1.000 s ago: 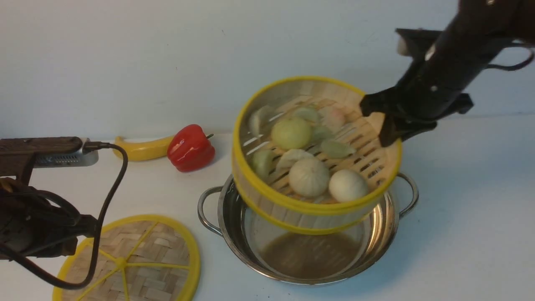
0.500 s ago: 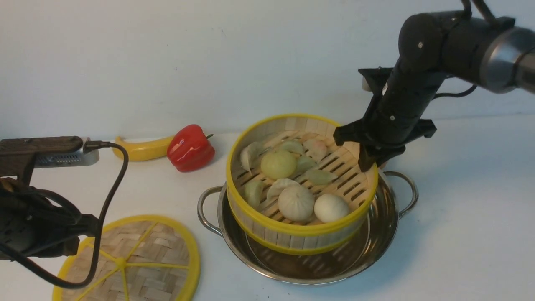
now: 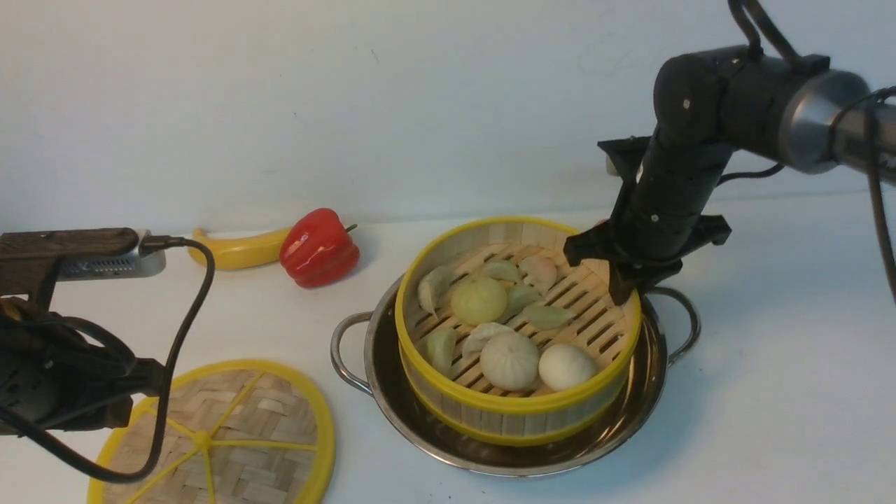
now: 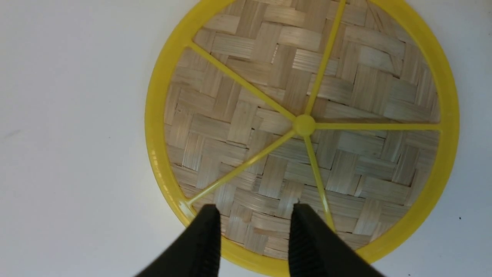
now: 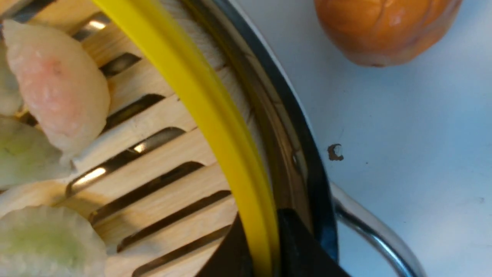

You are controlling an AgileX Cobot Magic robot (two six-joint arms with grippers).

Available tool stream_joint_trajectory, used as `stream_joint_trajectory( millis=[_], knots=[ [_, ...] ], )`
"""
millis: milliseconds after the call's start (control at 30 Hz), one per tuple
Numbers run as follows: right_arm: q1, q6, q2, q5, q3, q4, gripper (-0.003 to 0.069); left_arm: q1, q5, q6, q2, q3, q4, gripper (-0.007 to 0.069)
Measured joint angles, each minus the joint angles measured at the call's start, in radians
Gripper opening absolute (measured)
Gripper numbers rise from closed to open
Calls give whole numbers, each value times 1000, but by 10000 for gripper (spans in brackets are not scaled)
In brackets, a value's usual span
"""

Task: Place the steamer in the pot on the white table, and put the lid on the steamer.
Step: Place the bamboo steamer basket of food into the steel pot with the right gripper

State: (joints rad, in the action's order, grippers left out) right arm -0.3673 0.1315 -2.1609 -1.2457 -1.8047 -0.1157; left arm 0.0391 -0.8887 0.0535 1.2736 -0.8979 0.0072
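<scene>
The steamer (image 3: 518, 409), a bamboo basket with a yellow rim and pale dumplings and buns on its slatted floor, sits low inside the shiny pot (image 3: 392, 420) on the white table (image 3: 770, 364). My right gripper (image 3: 623, 290) is shut on the steamer's far-right rim (image 5: 215, 115), one finger inside the wall and one outside, next to a pot handle (image 5: 369, 227). The lid (image 3: 231, 434), a flat woven disc with yellow spokes, lies on the table at the front left. My left gripper (image 4: 256, 215) hovers open over the lid's edge (image 4: 161, 161), holding nothing.
A red bell pepper (image 3: 318, 246) and a yellow banana (image 3: 238, 250) lie at the back left by the wall. An orange-brown roll (image 5: 384, 27) lies on the table just beyond the pot. The left arm's cable (image 3: 182, 336) hangs over the lid.
My right gripper has lowered the steamer from a tilted position above the pot down into it, now level. The left arm and the lid have not moved.
</scene>
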Motion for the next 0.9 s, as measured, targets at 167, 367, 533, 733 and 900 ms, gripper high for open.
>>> stream_joint_trajectory(
  millis=[167, 367, 533, 733, 900],
  knots=[
    [0, -13, -30, 1, -1, -18, 59, 0, 0, 0, 0, 0, 0, 241],
    [0, -22, -39, 1, -1, -22, 59, 0, 0, 0, 0, 0, 0, 241],
    [0, -22, -39, 1, -1, -23, 62, 0, 0, 0, 0, 0, 0, 241],
    [0, -22, -39, -1, -1, -37, 120, 0, 0, 0, 0, 0, 0, 241],
    [0, -21, -37, 6, -8, -52, 213, 0, 0, 0, 0, 0, -1, 241]
  ],
)
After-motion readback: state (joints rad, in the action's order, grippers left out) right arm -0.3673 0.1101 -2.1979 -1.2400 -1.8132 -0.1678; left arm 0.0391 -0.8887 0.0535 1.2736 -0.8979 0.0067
